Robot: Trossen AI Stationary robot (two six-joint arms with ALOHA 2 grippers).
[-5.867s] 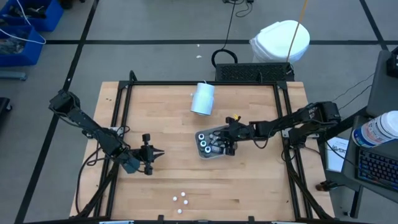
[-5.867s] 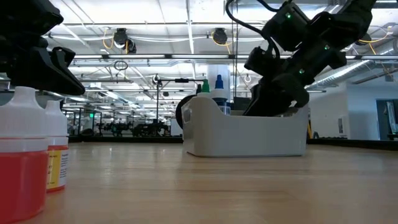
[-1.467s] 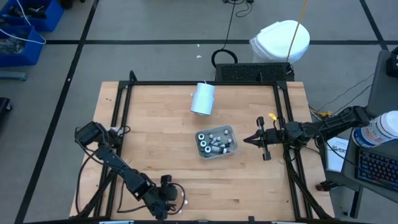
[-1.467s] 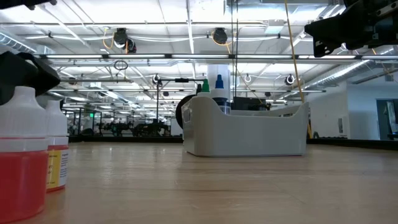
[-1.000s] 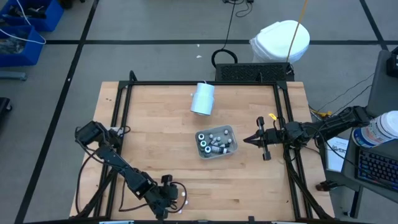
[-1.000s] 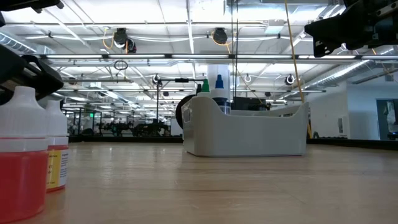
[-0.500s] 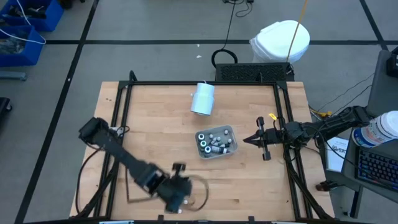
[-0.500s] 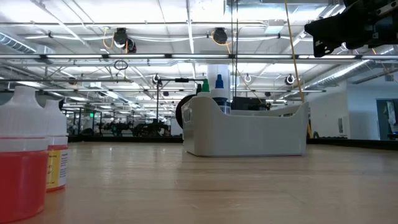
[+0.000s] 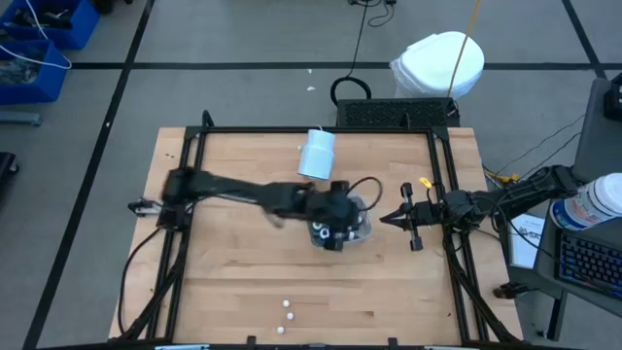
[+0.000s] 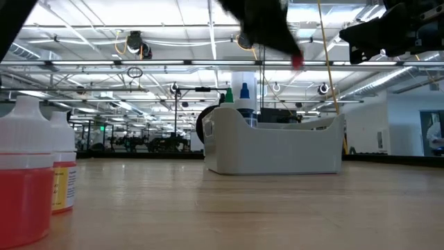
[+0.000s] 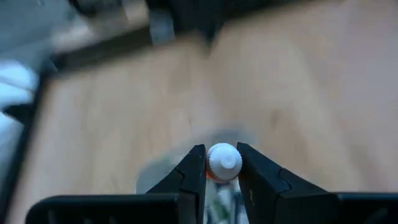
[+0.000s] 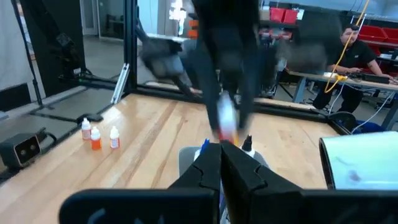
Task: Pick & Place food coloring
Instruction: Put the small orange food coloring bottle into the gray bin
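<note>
One small bottle (image 11: pixel 223 163) with a white cap and a reddish-orange body sat pinched between the fingers of the left claw (image 11: pixel 222 171), cap toward the wrist camera, above the tray near the desk's centre. More bottles lay in that tray (image 9: pixel 335 231). Three others (image 9: pixel 287 313) stood loose near the desk's 6 o'clock edge, close together.

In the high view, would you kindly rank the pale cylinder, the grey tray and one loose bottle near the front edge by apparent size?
1. The grey tray, though the left gripper covers part of it, so its lead over the cylinder is unsure.
2. The pale cylinder, close to the tray.
3. The loose bottle, by far the smallest.
</note>
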